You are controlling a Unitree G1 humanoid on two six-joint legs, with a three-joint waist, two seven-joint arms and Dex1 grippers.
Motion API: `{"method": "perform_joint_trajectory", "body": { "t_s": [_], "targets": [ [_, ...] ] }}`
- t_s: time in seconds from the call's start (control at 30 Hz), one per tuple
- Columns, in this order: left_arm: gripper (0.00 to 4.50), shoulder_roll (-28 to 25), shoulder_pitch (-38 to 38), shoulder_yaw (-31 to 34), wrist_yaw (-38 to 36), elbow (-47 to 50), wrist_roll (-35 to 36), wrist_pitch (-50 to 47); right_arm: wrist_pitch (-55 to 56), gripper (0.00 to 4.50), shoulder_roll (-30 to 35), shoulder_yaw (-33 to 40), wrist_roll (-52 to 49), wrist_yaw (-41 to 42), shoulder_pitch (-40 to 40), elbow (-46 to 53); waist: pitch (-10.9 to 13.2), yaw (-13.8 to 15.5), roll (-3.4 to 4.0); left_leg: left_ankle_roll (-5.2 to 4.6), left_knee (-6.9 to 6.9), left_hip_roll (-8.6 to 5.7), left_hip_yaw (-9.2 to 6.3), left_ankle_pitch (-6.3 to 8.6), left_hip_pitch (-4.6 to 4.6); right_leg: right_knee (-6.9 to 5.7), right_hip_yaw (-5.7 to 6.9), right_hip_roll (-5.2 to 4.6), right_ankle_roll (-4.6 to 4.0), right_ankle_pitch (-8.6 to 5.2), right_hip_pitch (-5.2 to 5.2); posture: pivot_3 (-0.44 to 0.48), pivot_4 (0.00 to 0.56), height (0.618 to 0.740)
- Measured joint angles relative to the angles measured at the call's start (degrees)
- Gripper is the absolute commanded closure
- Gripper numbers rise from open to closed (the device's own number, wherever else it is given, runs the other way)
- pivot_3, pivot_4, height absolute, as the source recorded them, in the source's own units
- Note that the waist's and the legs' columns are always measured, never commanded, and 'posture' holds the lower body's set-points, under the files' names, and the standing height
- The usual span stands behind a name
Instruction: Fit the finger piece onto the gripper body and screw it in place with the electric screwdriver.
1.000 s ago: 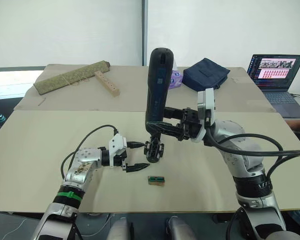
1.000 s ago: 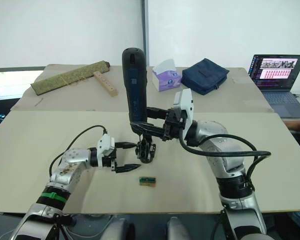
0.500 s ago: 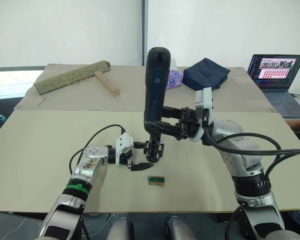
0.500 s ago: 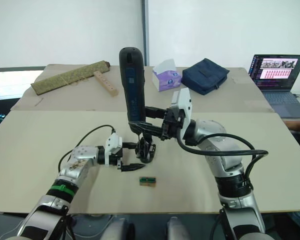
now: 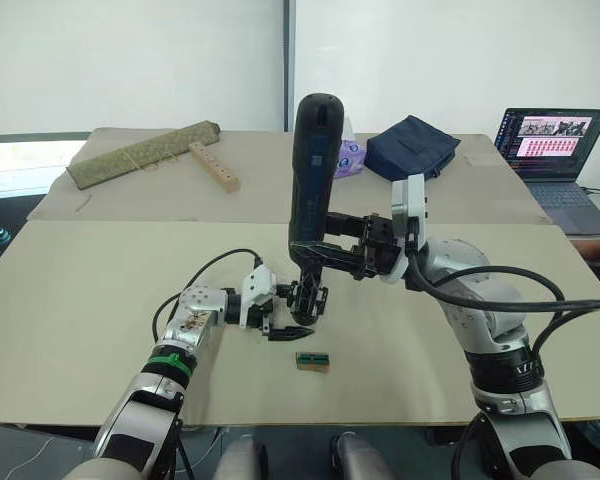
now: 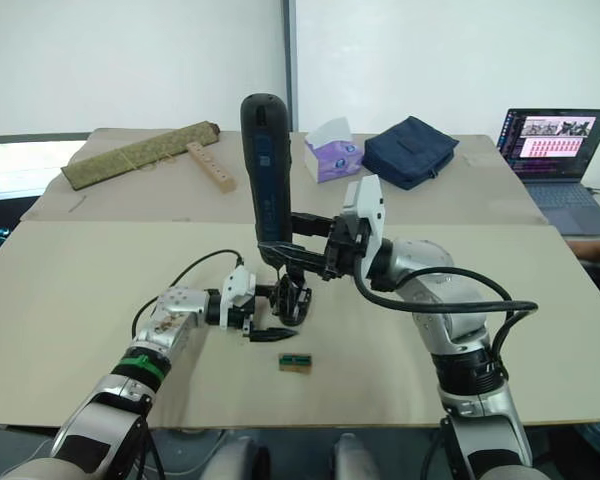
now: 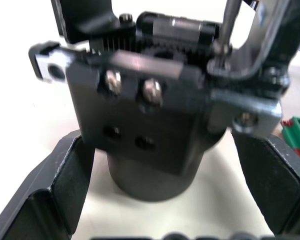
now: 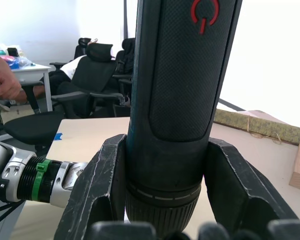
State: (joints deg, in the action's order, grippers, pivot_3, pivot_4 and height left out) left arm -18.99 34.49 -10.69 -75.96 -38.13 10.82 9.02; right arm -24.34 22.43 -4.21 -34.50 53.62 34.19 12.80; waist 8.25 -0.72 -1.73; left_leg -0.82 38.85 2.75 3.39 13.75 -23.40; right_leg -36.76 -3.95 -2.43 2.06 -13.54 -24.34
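Note:
The gripper body [image 5: 309, 300] stands on the tan table [image 5: 100, 300] at the centre, a small black assembly on a round base [image 7: 150, 170]. My left gripper [image 5: 296, 311] is open, with one finger [image 7: 55, 190] on each side of that base and a small gap to it. The electric screwdriver [image 5: 313, 170] stands upright over the body, its thin bit [image 7: 225, 30] coming down to the body's top. My right gripper [image 5: 317, 258] is shut on the screwdriver's lower barrel [image 8: 180, 100]. I cannot tell the finger piece apart from the black assembly.
A small green-and-tan block [image 5: 312, 360] lies just in front of the body. At the back are a rolled mat [image 5: 140, 155], a wooden block with holes [image 5: 214, 166], a tissue box [image 6: 328, 158], a dark blue pouch [image 5: 412, 146] and a laptop [image 5: 555, 150]. A person's hand [image 8: 1, 80] shows far off.
My left gripper has slid right along the table until its open fingers stand on either side of the gripper body. The screwdriver has stayed almost in place.

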Motion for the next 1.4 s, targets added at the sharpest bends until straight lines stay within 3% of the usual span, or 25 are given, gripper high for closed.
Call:
{"method": "perform_joint_trajectory", "body": {
  "t_s": [0.1, 0.27, 0.57, 1.4],
  "targets": [
    [0.0, 0.0, 0.6, 0.0, -0.4, -1.0, -0.2, 0.8, 0.0, 2.68, 0.1, 0.0, 0.0, -0.1, 0.0, 0.1, 0.0, 0.0, 0.0, 0.0, 0.01, -0.01, -0.01, 0.0, -0.01, 0.01, 0.0, 0.0, 0.01, 0.0, 0.0, 0.0, 0.15, 0.74],
    [2.22, 0.0, 1.3, 0.6, -0.1, -2.3, -0.6, 1.1, 0.0, 2.68, 0.1, 0.0, -0.1, -0.2, 0.0, 0.2, 0.0, 0.0, 0.0, 0.0, 0.0, 0.0, -0.01, 0.0, 0.0, 0.0, 0.01, 0.0, 0.01, 0.0, 0.0, 0.0, 0.15, 0.74],
    [2.22, 0.5, 1.2, 0.8, 0.2, -2.7, -1.5, 2.9, 0.0, 2.68, 0.3, 0.0, -0.2, -0.1, -0.1, 0.2, 0.0, 0.0, 0.0, 0.0, 0.0, -0.01, -0.02, 0.0, -0.01, 0.01, 0.01, 0.0, 0.01, 0.0, 0.0, 0.0, 0.15, 0.74],
    [2.22, 0.4, -5.7, -0.1, 7.9, 8.2, -3.5, 0.7, -4.9, 2.68, 3.1, -1.3, -0.6, -1.8, -0.7, 4.9, 0.0, 0.3, 0.0, 0.0, 0.0, -0.01, -0.02, 0.0, 0.12, 0.02, 0.01, -0.03, 0.01, 0.0, 0.14, 0.0, 0.15, 0.74]
  ]
}}
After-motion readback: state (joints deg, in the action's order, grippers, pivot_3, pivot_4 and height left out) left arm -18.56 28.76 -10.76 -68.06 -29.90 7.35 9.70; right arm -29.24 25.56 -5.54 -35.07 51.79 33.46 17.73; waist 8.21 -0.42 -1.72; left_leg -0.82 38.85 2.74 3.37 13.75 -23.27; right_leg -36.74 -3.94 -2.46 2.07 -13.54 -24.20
